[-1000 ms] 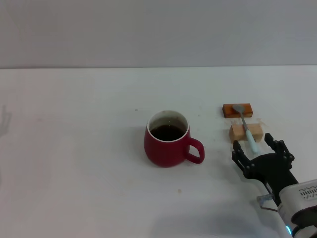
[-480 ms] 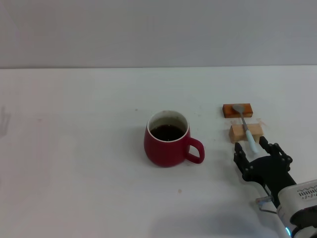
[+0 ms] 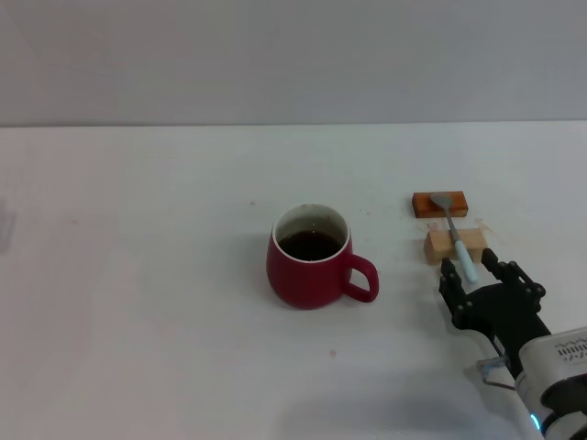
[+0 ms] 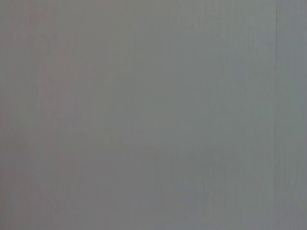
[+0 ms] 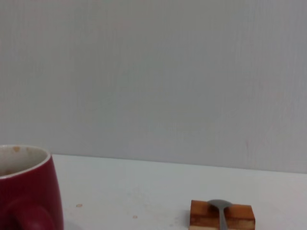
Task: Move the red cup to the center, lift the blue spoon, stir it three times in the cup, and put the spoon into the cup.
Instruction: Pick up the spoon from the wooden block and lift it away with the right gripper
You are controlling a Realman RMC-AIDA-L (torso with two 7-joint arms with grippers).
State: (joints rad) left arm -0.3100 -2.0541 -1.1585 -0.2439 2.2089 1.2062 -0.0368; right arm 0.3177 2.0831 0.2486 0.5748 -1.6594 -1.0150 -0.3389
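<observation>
We read no brand or lettering on anything here. The red cup (image 3: 312,257) stands near the middle of the white table (image 3: 138,275), dark liquid inside, handle toward the right gripper (image 3: 471,269). The blue spoon (image 3: 456,236) lies across the wooden block (image 3: 454,245), bowl on the orange-brown block (image 3: 440,203). Our right gripper's fingers are closing, straddling the tip of the spoon's handle, grasping nothing. Bare tabletop stretches wide to the cup's left.
</observation>
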